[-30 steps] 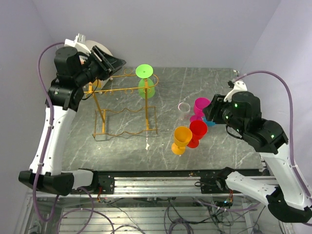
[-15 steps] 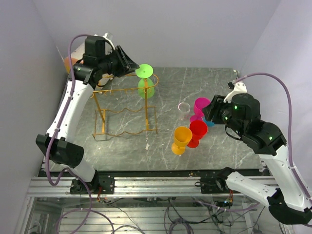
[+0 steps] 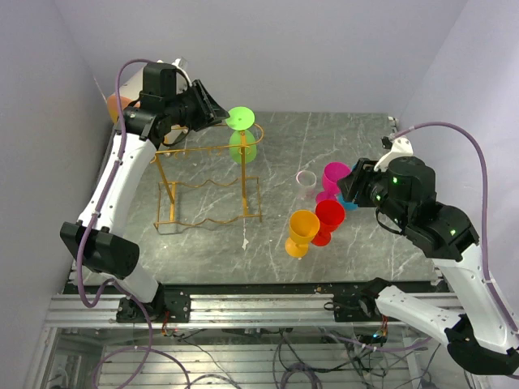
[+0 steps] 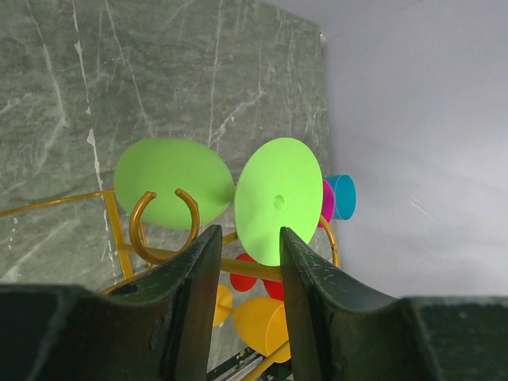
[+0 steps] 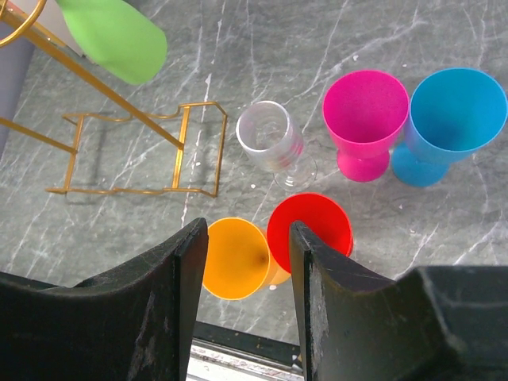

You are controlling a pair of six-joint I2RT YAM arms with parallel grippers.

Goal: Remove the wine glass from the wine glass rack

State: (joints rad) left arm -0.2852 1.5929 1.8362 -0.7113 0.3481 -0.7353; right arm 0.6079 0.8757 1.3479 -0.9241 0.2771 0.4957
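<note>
One green wine glass (image 3: pixel 242 138) hangs upside down on the gold rack (image 3: pixel 195 149); the left hand (image 3: pixel 219 113) is parted, gripping nothing.

Right of the wine glass rack (image 3: pixel 203 149), bare table (image 3: pixel 280 154) up to a cluster of cups (image 3: pixel 329 215). At the rack's right end, hanging green wine glass (image 3: pixel 243 146); behind the rack, wall (image 3: pixel 284 57).

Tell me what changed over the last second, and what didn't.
The left gripper swung from the back-left end of the rack rightward toward the foot of the green glass, jaws open, gripping nothing yet. The green glass still hangs on the rack. The right gripper stays open above the standing cups, which have not moved.
</note>
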